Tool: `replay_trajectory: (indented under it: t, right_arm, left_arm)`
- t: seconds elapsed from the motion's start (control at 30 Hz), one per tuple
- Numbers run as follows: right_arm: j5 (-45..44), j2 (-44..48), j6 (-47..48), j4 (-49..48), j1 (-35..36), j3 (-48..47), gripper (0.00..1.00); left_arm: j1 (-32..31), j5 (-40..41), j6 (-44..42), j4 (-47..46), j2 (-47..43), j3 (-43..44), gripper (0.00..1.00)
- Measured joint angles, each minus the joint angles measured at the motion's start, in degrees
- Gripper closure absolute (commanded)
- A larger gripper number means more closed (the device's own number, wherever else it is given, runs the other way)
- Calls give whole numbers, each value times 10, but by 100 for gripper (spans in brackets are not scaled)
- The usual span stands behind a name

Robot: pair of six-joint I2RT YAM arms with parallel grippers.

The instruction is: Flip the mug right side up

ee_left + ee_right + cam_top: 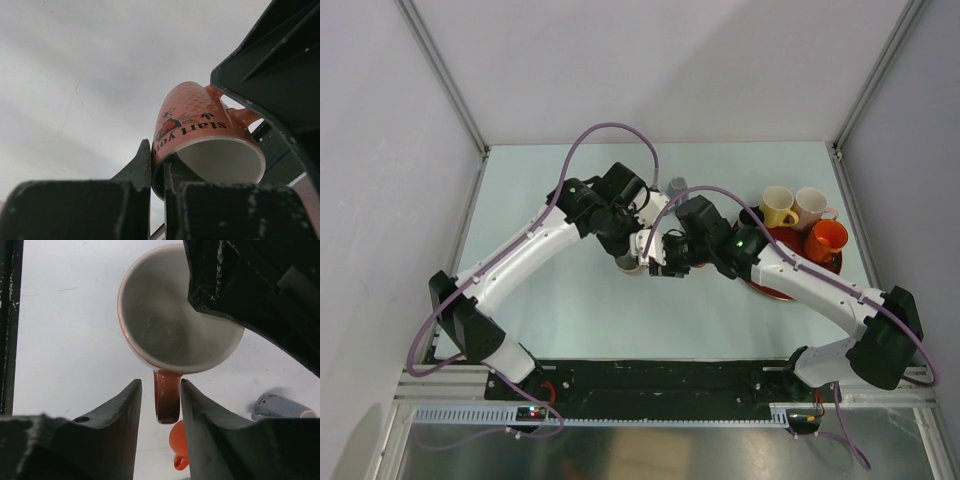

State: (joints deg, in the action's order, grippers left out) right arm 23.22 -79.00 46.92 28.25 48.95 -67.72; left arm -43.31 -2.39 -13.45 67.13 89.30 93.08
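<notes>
Now left hand (pixel 157 165) is clamping the mug (pixel 160 325) by its rim, mouth facing the right hand (pixel 161 385), whose 2 fingers (pixel 120 415) are sitting apart astride the handle (pixel 166 400).

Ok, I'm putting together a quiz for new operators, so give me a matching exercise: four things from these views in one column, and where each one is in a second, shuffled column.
Things
1. printed mug
2. yellow mug
3. grey mug
4. right fingers

Places
A. on the table, beyond both arms
B. on either side of the printed mug's handle
C. rim pinched by the left fingers
D. on the red plate

Pairs: 1-C, 2-D, 3-A, 4-B
</notes>
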Motion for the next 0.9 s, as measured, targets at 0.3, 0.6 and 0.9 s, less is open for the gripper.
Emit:
replay_trajectory:
  t: [0.3,0.6,0.9]
  right_arm:
    - [2,-4,-21,-3,-4,15,99]
    - [16,49,-37,-8,-48,94,100]
    - [25,182,-111,63,-245,179,100]
  left_arm:
    - [0,-9,2,3,6,15,22]
    - [12,7,5,-4,-3,-2,11]
    - [28,1,3,3,-47,-37,13]
